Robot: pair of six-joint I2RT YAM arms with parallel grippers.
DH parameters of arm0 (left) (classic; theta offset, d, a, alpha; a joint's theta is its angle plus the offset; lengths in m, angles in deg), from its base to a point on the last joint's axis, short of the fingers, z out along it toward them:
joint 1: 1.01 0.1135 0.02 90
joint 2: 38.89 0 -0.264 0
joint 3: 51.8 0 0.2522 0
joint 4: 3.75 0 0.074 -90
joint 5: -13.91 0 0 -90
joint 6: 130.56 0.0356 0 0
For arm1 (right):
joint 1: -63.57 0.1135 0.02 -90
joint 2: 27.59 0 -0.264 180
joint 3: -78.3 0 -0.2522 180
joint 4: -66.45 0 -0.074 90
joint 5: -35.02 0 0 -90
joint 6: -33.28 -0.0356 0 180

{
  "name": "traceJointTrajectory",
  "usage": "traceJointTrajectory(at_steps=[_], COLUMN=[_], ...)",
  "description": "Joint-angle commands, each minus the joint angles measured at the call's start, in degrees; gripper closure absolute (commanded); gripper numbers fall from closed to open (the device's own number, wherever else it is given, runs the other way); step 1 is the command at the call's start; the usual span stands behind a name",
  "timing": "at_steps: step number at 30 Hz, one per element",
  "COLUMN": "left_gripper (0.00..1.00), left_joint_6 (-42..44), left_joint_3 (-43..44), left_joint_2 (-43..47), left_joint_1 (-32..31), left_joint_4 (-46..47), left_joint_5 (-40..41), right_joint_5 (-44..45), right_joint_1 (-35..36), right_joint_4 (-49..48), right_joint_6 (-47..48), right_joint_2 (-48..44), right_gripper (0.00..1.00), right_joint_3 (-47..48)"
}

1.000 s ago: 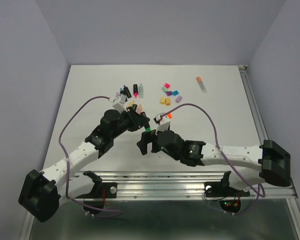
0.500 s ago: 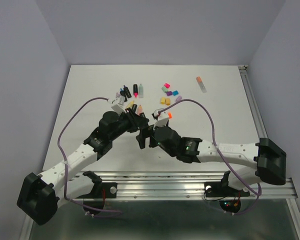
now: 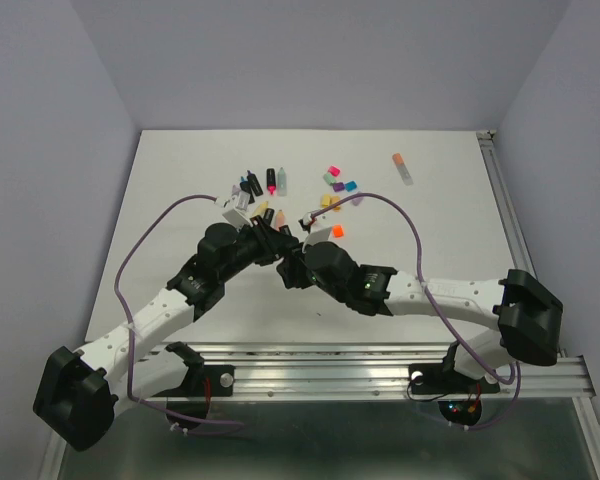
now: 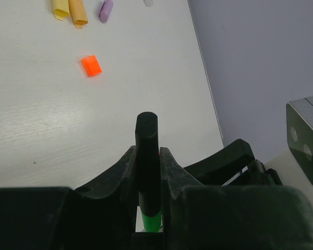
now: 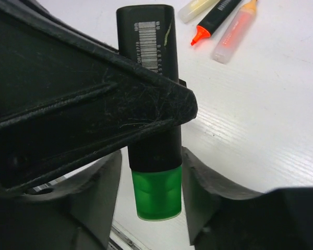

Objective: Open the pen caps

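My left gripper is shut on a black pen and holds it off the table at mid-centre. The pen's green cap sticks out below the left gripper's finger. My right gripper faces it, one finger on each side of the green cap. The right finger is at the cap's side, and a narrow gap shows on the left. Loose pen caps lie behind, with an orange one nearest.
Several uncapped pens lie at the back left of the white table. A capped pastel pen lies alone at the back right. Cables loop over both arms. An aluminium rail runs along the near edge.
My right gripper has moved level toward the held pen, and its jaws have narrowed around the green cap. The left gripper has kept its grip, shifting only slightly.
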Motion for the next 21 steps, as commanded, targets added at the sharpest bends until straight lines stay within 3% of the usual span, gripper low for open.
traceJointTrajectory(at_steps=[1, 6, 8, 13, 15, 18, 21], left_gripper=[1.0, 1.0, 1.0, 1.0, 1.0, 1.0, 1.0], left_joint_6=[0.29, 0.82, 1.08, 3.62, 6.43, 9.16, 10.13], left_joint_3=[-0.68, -0.59, -0.5, 2.21, 4.24, 9.86, 14.17], left_joint_2=[1.48, 1.3, 1.21, 0.08, -1.33, -7.12, -13.54], left_joint_1=[-0.17, -0.26, -0.26, -0.26, 0.26, 6.74, 14.56], left_joint_4=[2.23, 2.23, 2.14, 1.88, 1.62, 0.12, 3.19], left_joint_5=[0.33, 0.07, 0.07, 4.19, 9.26, 10.71, 7.72], right_joint_5=[-2.1, -4.12, -4.3, -9.03, -15.26, -28.09, -27.77], right_joint_1=[-0.35, -0.35, -0.26, -0.26, -0.26, 0.0, 6.14], right_joint_4=[-2.07, -3.39, -3.57, -3.92, -4.8, -4.89, -7.26], right_joint_6=[0.08, 2.28, 3.07, 4.74, 4.14, -2.18, -6.67], right_joint_2=[-0.7, -1.32, -1.41, -2.9, -4.48, -6.76, -10.62], right_gripper=[0.51, 0.81, 0.99, 0.99, 0.99, 0.99, 0.99], right_joint_3=[3.64, 2.5, 2.24, -1.61, -4.52, -9.97, -16.47])
